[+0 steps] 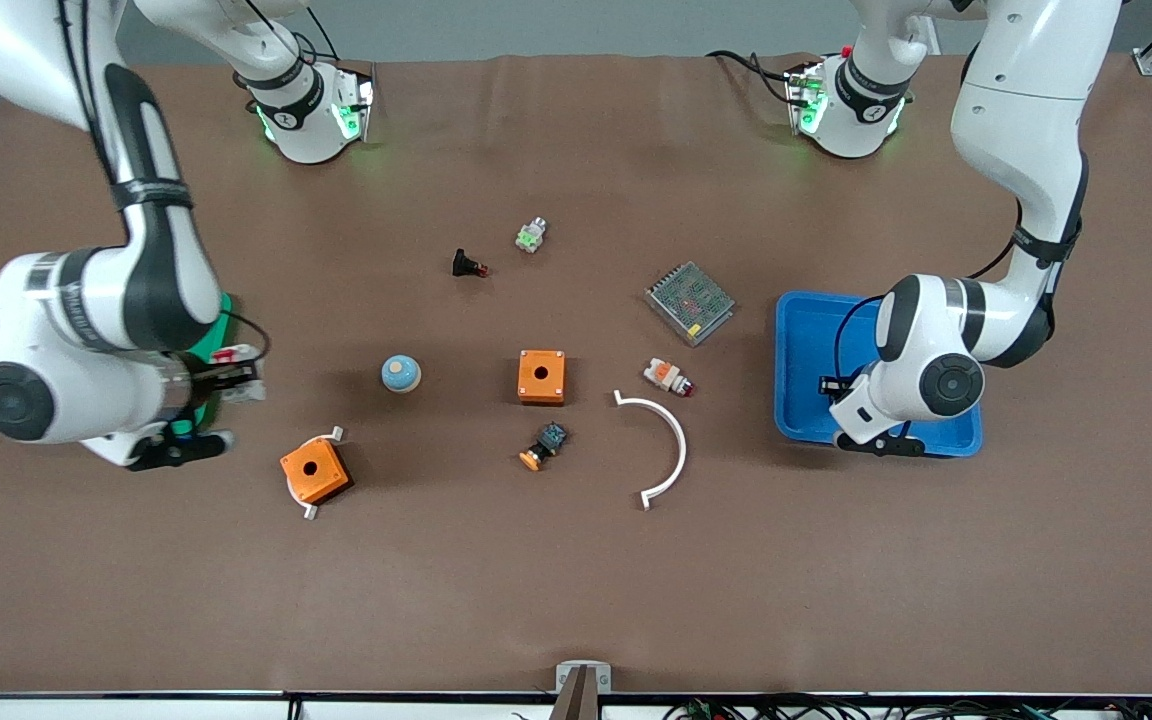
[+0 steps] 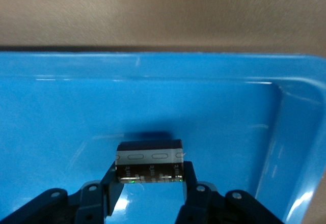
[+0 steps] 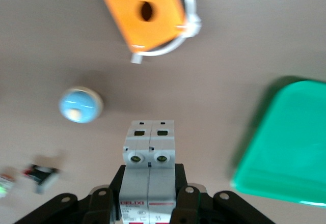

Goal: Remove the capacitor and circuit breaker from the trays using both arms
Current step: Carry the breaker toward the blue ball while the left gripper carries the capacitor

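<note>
My left gripper (image 2: 149,182) is shut on the capacitor (image 2: 150,164), a small dark block with light marks, and holds it just above the floor of the blue tray (image 2: 61,112). In the front view the left gripper (image 1: 880,442) is over the blue tray (image 1: 806,350) at the edge nearest the camera, and the capacitor is hidden. My right gripper (image 3: 149,193) is shut on the white-grey breaker (image 3: 149,155). In the front view the right gripper (image 1: 224,384) holds the breaker (image 1: 239,372) beside the green tray (image 1: 223,318), which the arm mostly hides.
On the table are two orange boxes (image 1: 541,376) (image 1: 314,470), a blue-white knob (image 1: 401,373), a white curved bracket (image 1: 664,447), a mesh-topped unit (image 1: 690,302), a push button (image 1: 544,445), a white-orange cylinder (image 1: 668,376), a black red-tipped part (image 1: 469,266) and a green-white part (image 1: 531,236).
</note>
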Motion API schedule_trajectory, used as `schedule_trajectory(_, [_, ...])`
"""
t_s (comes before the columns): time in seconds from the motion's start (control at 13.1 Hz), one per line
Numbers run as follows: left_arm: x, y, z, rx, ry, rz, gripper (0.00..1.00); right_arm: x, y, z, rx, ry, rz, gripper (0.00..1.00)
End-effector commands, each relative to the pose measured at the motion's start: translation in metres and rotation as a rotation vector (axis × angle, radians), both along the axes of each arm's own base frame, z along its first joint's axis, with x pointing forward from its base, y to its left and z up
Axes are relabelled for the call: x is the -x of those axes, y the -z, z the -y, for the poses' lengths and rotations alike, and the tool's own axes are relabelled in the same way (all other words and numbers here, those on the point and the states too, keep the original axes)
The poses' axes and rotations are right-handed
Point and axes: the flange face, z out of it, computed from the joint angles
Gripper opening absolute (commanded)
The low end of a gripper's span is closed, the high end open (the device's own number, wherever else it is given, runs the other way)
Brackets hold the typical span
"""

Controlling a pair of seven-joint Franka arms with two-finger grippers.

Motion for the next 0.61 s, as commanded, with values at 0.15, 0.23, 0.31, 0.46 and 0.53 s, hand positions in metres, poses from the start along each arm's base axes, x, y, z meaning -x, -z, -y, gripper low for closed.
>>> schedule_trajectory(0.15, [-0.034,-0.086,0.048,0.066,-0.18,0.152,0.01,0.002,0.042,-0.103,-0.001,0.216,0.0,0.05])
schedule_trajectory(0.23, [-0.043,-0.103,0.066,0.104,-0.253,0.175,0.01,0.003,0.055,-0.126,-0.001,0.243,0.019,0.05])
schedule_trajectory(0.31, [-0.045,-0.113,0.086,0.129,-0.304,0.186,0.01,0.003,0.067,-0.142,-0.011,0.274,0.037,0.05])
schedule_trajectory(0.46, [-0.051,-0.117,0.125,0.141,-0.378,0.196,0.01,0.005,0.097,-0.168,-0.015,0.307,0.048,0.05])
schedule_trajectory(0.53, [-0.053,-0.116,0.151,0.145,-0.404,0.2,0.01,0.011,0.116,-0.181,0.004,0.33,0.039,0.05])
